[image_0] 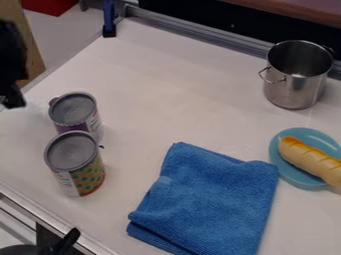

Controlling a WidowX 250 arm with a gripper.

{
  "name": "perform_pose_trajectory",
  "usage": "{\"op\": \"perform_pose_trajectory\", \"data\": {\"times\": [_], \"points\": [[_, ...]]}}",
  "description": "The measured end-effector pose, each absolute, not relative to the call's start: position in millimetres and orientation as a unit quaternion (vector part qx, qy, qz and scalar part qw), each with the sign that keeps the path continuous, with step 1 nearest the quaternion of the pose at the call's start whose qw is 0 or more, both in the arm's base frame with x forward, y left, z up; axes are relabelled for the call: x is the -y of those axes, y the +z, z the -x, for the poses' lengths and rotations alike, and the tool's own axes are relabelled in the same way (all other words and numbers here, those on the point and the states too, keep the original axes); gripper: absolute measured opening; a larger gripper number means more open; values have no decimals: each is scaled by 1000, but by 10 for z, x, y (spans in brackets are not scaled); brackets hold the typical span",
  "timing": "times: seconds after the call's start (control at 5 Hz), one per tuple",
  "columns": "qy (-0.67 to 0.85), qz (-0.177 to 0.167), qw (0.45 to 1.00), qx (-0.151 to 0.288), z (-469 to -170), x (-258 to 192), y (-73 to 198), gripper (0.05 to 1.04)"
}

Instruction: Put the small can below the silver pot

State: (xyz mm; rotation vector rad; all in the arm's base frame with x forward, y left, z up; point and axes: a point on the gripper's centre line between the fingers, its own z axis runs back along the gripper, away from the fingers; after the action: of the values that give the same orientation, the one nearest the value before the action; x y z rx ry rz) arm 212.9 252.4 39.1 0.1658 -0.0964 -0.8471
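Pot nr rail, well apart frm cans

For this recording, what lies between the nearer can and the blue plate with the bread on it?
The blue cloth lies between the nearer can and the blue plate, as the camera view shows.

Metal rails edge the white table.
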Motion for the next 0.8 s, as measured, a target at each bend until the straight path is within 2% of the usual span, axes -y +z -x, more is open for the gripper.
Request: {"op": "perform_pose_trajectory", "data": {"times": [0.2, 0.6, 0.8], "points": [[-426, -81, 900, 44, -2000, -2382, 306, 1000], [-409, -70, 908, 63, -2026, -2098, 134, 1000], [-395, -74, 912, 85, -2105, -2018, 188, 1000]]}}
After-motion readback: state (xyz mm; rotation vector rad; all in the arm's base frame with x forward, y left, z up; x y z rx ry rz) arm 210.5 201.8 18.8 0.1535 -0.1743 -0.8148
